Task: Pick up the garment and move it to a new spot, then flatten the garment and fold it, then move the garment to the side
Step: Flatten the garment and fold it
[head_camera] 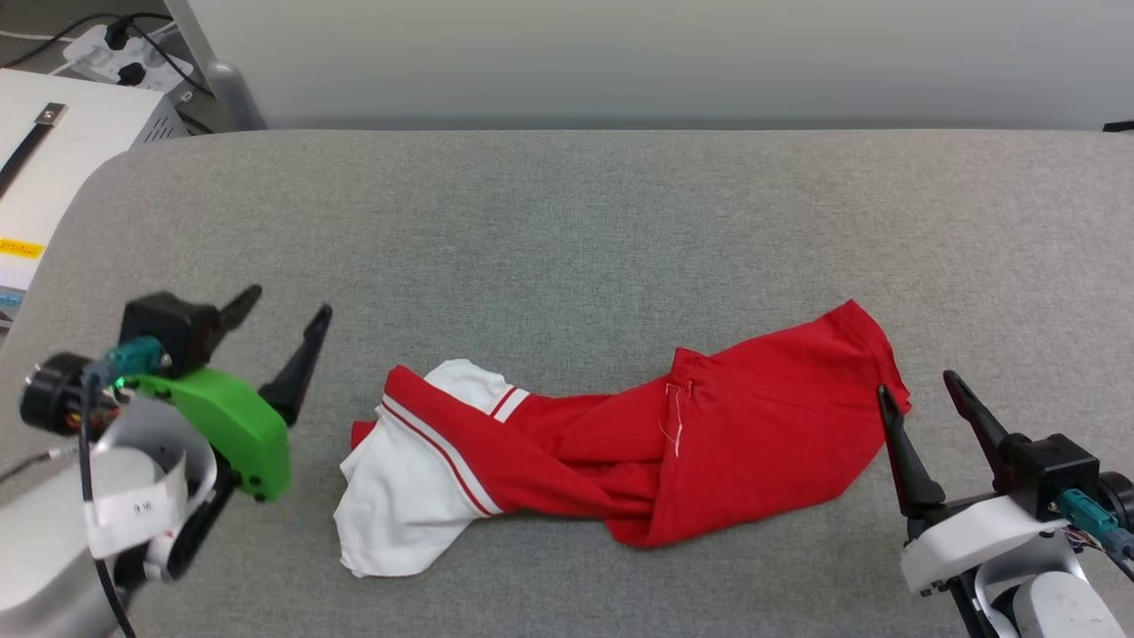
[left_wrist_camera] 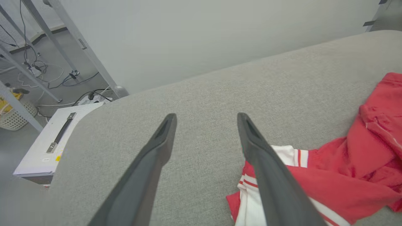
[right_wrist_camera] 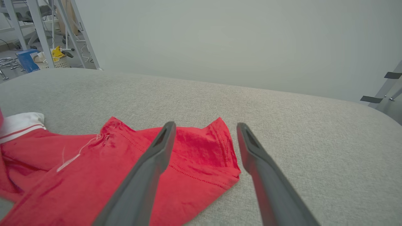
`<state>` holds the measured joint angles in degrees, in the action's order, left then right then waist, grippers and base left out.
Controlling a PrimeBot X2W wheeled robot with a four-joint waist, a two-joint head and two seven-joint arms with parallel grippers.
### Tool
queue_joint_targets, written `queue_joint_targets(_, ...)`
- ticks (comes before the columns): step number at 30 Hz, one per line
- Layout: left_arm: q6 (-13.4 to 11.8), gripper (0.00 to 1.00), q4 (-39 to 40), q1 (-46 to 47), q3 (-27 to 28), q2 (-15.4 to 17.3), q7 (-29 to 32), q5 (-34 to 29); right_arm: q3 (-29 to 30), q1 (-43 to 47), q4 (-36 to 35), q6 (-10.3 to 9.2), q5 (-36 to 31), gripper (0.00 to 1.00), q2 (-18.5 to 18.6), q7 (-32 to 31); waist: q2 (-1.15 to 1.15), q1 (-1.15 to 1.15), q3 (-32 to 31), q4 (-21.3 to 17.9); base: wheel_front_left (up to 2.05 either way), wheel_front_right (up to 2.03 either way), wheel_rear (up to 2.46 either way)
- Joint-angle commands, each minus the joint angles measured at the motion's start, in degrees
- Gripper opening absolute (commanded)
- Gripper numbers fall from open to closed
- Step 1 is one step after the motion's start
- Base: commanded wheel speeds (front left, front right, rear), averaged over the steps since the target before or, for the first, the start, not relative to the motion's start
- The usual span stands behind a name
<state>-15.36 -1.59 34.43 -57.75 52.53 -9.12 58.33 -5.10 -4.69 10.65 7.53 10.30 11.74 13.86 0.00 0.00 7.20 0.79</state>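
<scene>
My head camera looks down from above on the grey cushion (head_camera: 567, 221). My left wrist camera sits low at eight o'clock, facing one; the right, at four, faces eleven. All share the garment (head_camera: 638, 443).

Right gripper (right_wrist_camera: 205, 125) has both dark fingers spread wide with nothing between them, the left finger crossing in front of the garment (right_wrist_camera: 94, 169), contact unclear. The garment lies rumpled on the grey padded surface (right_wrist_camera: 314, 141), red hem corner pointing toward the gap, white sleeve (right_wrist_camera: 19, 122) at far left, loose white thread (right_wrist_camera: 75, 155) on the red. Pale wall (right_wrist_camera: 235, 40) behind, blue box (right_wrist_camera: 26, 59) and basket (right_wrist_camera: 56, 61) top left.
</scene>
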Motion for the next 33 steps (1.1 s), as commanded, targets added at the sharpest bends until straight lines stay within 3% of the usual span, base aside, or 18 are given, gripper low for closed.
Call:
queue_joint_targets(1,0.30,1.00,0.77,3.18,0.37,1.06,1.42,-1.46,-0.03,0.13,-0.12,-0.04,0.32,1.00,-0.12,0.10,0.00,0.00,0.39,-0.43,0.00,0.00,0.00)
queue_joint_targets(4,2.93,1.00,1.86,9.66,0.36,1.75,5.60,-4.04,-0.44,-0.84,0.01,-0.04,0.42,1.00,-0.17,0.19,0.00,0.00,1.25,-1.28,0.00,0.00,0.00)
queue_joint_targets(7,6.58,1.00,1.12,15.47,0.43,0.35,9.52,-4.56,-0.77,-1.85,0.14,-0.04,0.47,1.00,-0.13,0.31,0.00,0.00,2.34,-2.17,0.00,0.00,0.00)
queue_joint_targets(14,15.98,1.00,-8.10,25.72,-3.15,-5.41,23.93,-2.60,-1.46,-3.91,1.09,-0.04,0.76,1.00,-0.30,0.60,0.00,0.00,4.91,-4.43,0.00,0.00,0.00)
queue_joint_targets(18,19.72,1.00,-14.42,28.49,-6.63,-8.51,34.60,0.19,-1.88,-5.10,1.70,-0.04,0.94,1.00,-0.41,0.76,0.00,0.00,6.22,-5.66,0.00,0.00,0.00)
queue_joint_targets(28,22.76,1.00,-25.27,27.51,-14.09,-14.04,50.87,3.83,-2.80,-8.11,3.00,-0.04,1.41,1.00,-0.27,1.04,0.00,0.00,9.14,-8.30,0.00,0.00,0.00)
queue_joint_targets(33,22.83,1.00,-23.70,23.97,-15.30,-13.78,55.75,2.87,-2.82,-8.53,3.23,-0.04,1.53,1.00,-0.12,1.09,0.00,0.00,9.72,-8.95,0.00,0.00,0.00)
